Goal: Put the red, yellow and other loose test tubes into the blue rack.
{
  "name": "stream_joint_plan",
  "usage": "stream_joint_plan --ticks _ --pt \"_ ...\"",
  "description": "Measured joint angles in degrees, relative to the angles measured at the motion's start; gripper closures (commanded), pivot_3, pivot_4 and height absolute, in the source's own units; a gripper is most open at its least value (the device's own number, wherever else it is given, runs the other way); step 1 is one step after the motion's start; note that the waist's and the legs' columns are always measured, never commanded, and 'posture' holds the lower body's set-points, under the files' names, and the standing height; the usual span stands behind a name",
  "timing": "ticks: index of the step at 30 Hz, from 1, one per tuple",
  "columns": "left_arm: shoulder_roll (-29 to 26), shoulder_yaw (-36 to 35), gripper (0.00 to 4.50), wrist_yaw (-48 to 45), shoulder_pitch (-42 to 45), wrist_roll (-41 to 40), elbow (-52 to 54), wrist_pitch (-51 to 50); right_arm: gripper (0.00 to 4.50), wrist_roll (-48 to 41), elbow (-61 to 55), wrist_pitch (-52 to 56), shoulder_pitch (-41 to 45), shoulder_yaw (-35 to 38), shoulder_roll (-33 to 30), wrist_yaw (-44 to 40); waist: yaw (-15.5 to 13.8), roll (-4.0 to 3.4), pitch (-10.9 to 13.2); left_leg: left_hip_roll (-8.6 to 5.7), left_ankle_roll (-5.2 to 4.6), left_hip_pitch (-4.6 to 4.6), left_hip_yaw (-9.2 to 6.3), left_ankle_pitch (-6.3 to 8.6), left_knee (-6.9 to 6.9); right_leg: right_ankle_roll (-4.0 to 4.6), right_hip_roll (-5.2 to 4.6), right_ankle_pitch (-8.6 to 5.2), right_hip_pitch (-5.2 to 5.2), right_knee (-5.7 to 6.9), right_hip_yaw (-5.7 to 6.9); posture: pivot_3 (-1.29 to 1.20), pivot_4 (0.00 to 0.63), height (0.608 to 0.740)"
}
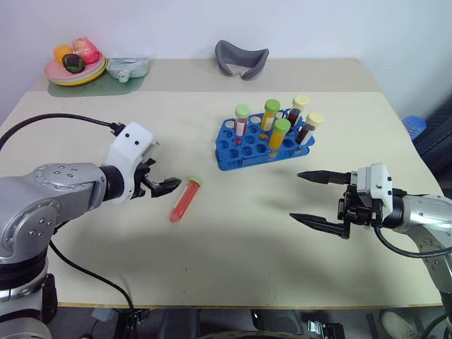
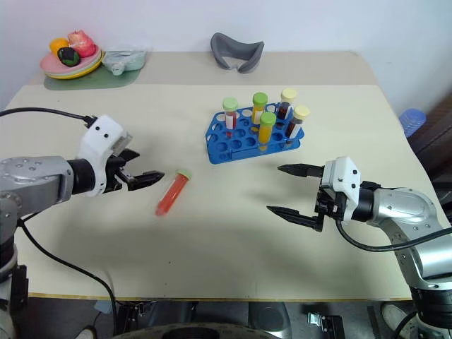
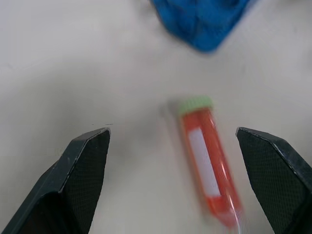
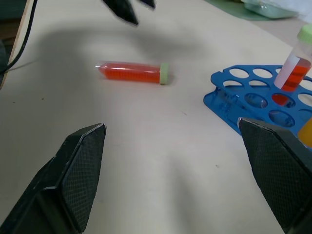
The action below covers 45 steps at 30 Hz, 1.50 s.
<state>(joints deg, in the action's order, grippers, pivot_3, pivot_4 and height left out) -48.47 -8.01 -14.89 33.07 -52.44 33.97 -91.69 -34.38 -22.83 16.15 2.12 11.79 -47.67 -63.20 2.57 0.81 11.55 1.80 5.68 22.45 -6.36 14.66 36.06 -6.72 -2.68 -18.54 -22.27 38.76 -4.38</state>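
The red test tube [image 1: 185, 200] could roll away if the left gripper [image 1: 168, 186], fingers spread wide and empty, nudges its round side while closing. It lies flat on the worktop [image 1: 233, 247], green cap toward the blue rack [image 1: 263, 143], well apart from it. The right gripper [image 1: 314, 198] is also wide open, empty.

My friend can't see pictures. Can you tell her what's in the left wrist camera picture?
A red test tube with a green cap lies flat on a pale table, between the left gripper's two black fingers, which are wide open and not touching it. A corner of the blue rack sits on the table beyond the tube's cap.
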Motion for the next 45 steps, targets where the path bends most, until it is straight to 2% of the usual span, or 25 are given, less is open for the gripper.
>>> stream_joint_plan --ticks 2,8,14,18,20,23,27,30,37,45 --pt "-0.83 2.59 0.26 3.16 1.69 -3.74 -4.3 -0.34 0.07 0.29 0.15 -0.18 -0.04 0.01 0.02 0.01 0.02 0.0 0.0 0.0 0.0 0.0 0.0 0.0 0.0 0.0 0.0 0.0 -0.01 0.01 0.0 0.0 0.15 0.74" --pt "1.54 7.53 0.26 22.14 8.6 -16.97 -19.51 -0.33 0.07 0.41 0.22 -0.19 0.03 -0.26 0.32 0.06 -0.09 0.01 0.0 -0.01 0.0 0.02 -0.03 0.0 0.03 -0.01 -0.02 0.0 -0.01 0.01 0.0 0.0 0.15 0.74" --pt "2.23 12.68 0.26 40.9 13.04 -34.93 -29.55 -0.1 0.07 0.38 0.13 0.2 0.08 -0.25 0.3 0.41 -0.08 0.01 0.0 -0.01 0.01 0.03 -0.04 0.0 0.06 -0.01 -0.04 0.0 -0.04 0.08 0.0 0.0 0.15 0.74" --pt "-2.59 21.21 0.26 50.19 15.72 -53.89 -33.7 6.13 0.07 0.37 -0.02 0.56 0.03 -0.22 0.26 0.7 0.0 0.01 -0.01 -0.01 0.03 0.02 -0.03 -0.01 0.07 -0.01 -0.05 0.0 -0.07 0.16 -0.03 0.0 0.15 0.74" --pt "-3.99 23.36 0.26 50.45 16.97 -57.9 -34.62 8.06 0.07 0.37 -0.05 0.69 0.03 -0.21 0.26 0.94 -0.1 0.01 -0.01 -0.03 0.1 0.02 -0.03 -0.05 0.09 0.0 -0.04 0.0 -0.07 0.17 -0.02 0.0 0.15 0.74" --pt "-6.05 26.08 0.26 49.33 19.75 -59.48 -35.74 8.56 0.07 0.35 -0.61 0.94 0.02 -0.2 0.26 1.28 -0.1 0.01 -0.01 -0.04 0.08 0.02 -0.02 -0.05 0.09 0.0 -0.03 0.0 -0.07 0.17 -0.02 0.0 0.15 0.74" --pt "-5.98 29.57 0.26 51.3 22.35 -59.58 -36.64 9.82 0.07 0.34 -0.74 0.98 0.03 -0.18 0.27 1.66 -0.11 0.01 -0.01 -0.04 0.12 0.01 -0.02 -0.07 0.09 0.0 -0.03 0.0 -0.06 0.17 -0.03 0.0 0.15 0.74" --pt "-4.35 31.98 0.26 52.63 22.49 -59.58 -38.58 9.97 0.07 0.34 -0.79 1.03 0.03 -0.18 0.31 2.19 -0.07 0.01 -0.01 -0.04 0.18 0.02 -0.02 -0.1 0.09 0.0 -0.03 0.0 -0.07 0.17 -0.03 0.0 0.15 0.74" --pt "1.54 32.67 0.26 57.65 22.98 -59.58 -42.75 10.19 0.07 0.31 -1.86 1.41 0.01 -0.18 0.35 2.99 -0.11 0.01 -0.02 -0.05 0.2 0.03 -0.02 -0.11 0.11 0.0 -0.04 0.0 -0.07 0.17 -0.03 0.0 0.15 0.74" --pt "5.08 32.53 0.26 64.58 22.97 -59.59 -45.39 10.95 0.07 0.29 -2.93 2.2 -0.7 -0.09 0.37 4.09 -0.2 0.01 -0.02 -0.06 0.24 0.04 -0.02 -0.14 0.12 -0.01 -0.04 0.0 -0.07 0.17 -0.04 0.0 0.15 0.74"
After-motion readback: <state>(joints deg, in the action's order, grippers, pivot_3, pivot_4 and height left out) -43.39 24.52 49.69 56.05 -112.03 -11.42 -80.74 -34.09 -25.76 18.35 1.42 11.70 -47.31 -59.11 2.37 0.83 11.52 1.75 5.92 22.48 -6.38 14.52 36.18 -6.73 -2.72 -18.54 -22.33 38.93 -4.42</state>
